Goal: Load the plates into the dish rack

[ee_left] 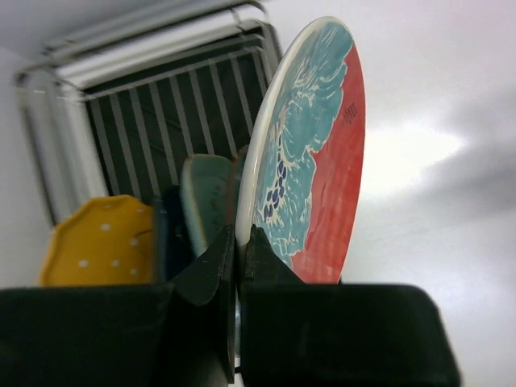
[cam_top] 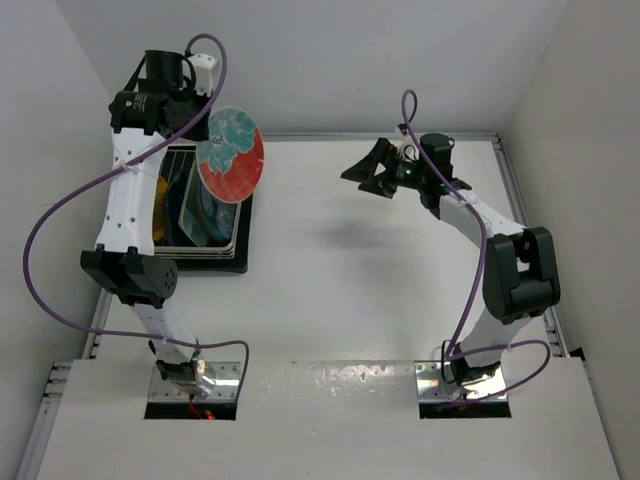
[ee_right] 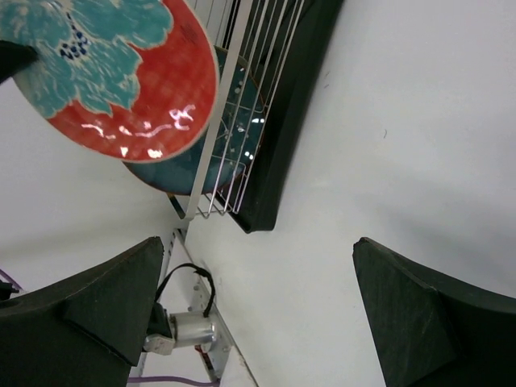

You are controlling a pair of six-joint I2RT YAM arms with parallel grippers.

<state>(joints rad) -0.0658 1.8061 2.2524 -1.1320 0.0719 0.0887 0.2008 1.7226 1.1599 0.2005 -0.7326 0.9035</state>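
1. Top view: red-rimmed plate [cam_top: 232, 155] hangs edge-up over the dish rack [cam_top: 235, 258] at ten o'clock; my right tool [cam_top: 372, 172] gapes empty.
2. Left wrist: my left tool [ee_left: 236, 242] pinches its rim. It is stiff, glazed, likely slippery and breakable. Yellow plate [ee_left: 101, 242] stands racked.
3. Right wrist: misses that, shows dark teal plate [ee_right: 173, 169] beneath instead.

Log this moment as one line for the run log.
left gripper: shut on red plate, over rack | right gripper: open, empty | in rack: yellow plate, teal plate

The red round plate with teal flower [cam_top: 231, 153] hangs on edge over the silver wire dish rack [ee_left: 153, 113]; a yellow dotted plate [ee_left: 101, 242] stands inside.
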